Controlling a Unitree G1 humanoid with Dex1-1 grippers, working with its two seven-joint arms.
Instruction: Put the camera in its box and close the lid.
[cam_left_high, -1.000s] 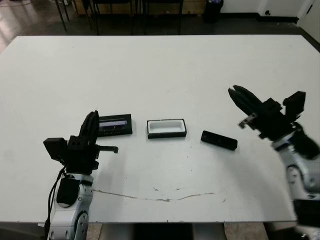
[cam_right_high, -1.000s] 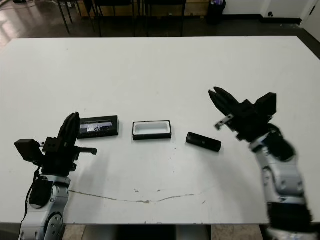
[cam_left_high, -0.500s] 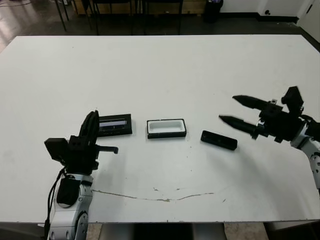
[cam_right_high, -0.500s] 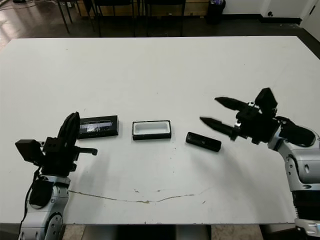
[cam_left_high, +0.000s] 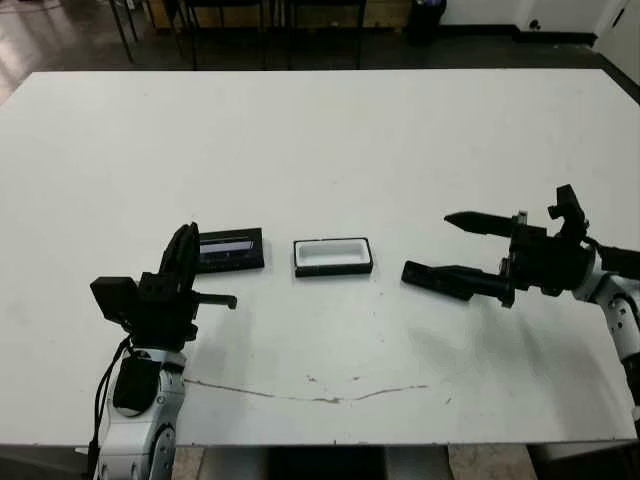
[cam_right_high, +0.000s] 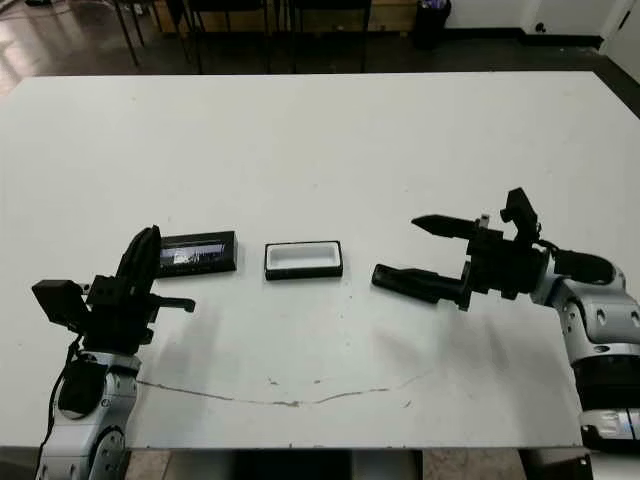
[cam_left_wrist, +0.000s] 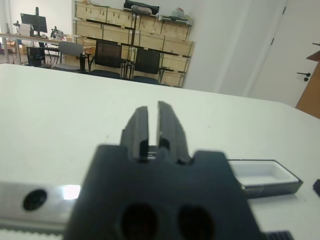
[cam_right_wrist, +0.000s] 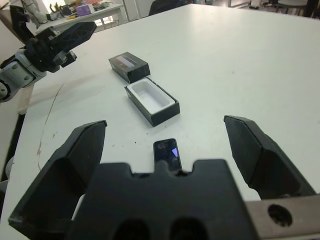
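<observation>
Risk first: my right gripper (cam_right_wrist: 167, 150), fingers spread wide, straddles the camera (cam_right_wrist: 166, 153) lying flat at three o'clock from the open box (cam_left_high: 333, 256). If I close off-centre, one finger could shove it away. Left gripper (cam_left_wrist: 153, 125) is pressed together near the lid (cam_left_high: 230, 250), at nine o'clock.

A lab or workshop room: a large plain white table (cam_left_high: 320, 130), stacked pale wooden crates (cam_left_wrist: 150, 37) along the wall, black office chairs (cam_left_wrist: 107, 57), a desk with a monitor (cam_left_wrist: 34, 22).
</observation>
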